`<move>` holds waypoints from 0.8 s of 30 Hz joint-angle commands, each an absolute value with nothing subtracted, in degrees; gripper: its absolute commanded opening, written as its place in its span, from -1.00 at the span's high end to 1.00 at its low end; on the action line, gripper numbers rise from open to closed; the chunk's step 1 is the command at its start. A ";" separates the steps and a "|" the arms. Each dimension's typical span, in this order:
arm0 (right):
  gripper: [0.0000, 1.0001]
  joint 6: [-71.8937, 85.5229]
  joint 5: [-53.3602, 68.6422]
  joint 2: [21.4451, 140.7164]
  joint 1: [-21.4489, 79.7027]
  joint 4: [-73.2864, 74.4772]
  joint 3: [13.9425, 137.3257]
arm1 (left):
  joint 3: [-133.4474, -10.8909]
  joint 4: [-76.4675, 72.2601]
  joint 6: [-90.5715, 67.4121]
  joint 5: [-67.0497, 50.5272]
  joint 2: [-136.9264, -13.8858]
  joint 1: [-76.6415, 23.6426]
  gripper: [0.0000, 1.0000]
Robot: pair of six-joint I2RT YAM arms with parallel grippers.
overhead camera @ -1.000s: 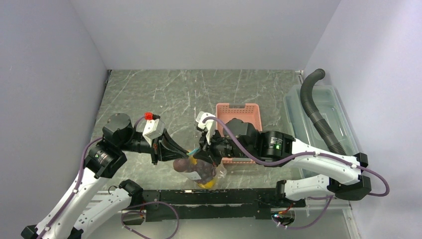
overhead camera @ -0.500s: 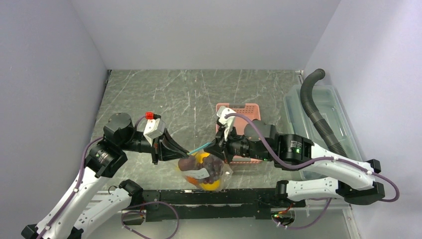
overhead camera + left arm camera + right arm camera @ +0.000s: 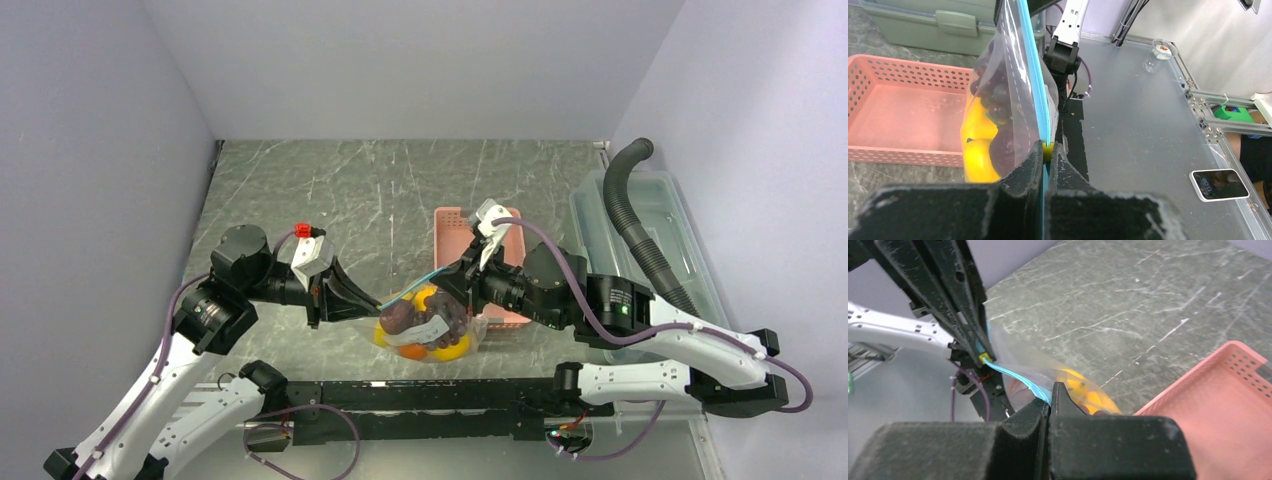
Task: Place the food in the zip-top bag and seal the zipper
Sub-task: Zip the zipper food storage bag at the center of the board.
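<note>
Over the marbled table [image 3: 330,190] we stretch the zip-top bag [image 3: 1005,55]
Left gripper [image 3: 1047,152] and right gripper [image 3: 1050,397] clamp the zipper [image 3: 1034,75], taut for sealing

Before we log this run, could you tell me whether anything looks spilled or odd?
Nothing stands out: the food sits inside the zip-top bag, whose zipper the left gripper and right gripper both clamp; the pink basket stands level.
</note>
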State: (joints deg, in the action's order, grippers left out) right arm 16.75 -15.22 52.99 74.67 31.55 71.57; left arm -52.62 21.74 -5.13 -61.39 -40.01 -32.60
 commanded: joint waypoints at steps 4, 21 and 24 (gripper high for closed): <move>1.00 18.25 -30.78 48.27 73.92 23.48 72.45 | -52.53 24.08 -4.66 -62.69 -39.88 -32.78 1.00; 1.00 20.08 -45.04 41.87 73.92 20.27 68.38 | -52.84 24.85 -4.31 -59.78 -39.64 -32.74 1.00; 1.00 20.54 -47.17 40.41 73.92 19.85 67.47 | -52.87 24.87 -4.24 -59.60 -39.64 -32.74 1.00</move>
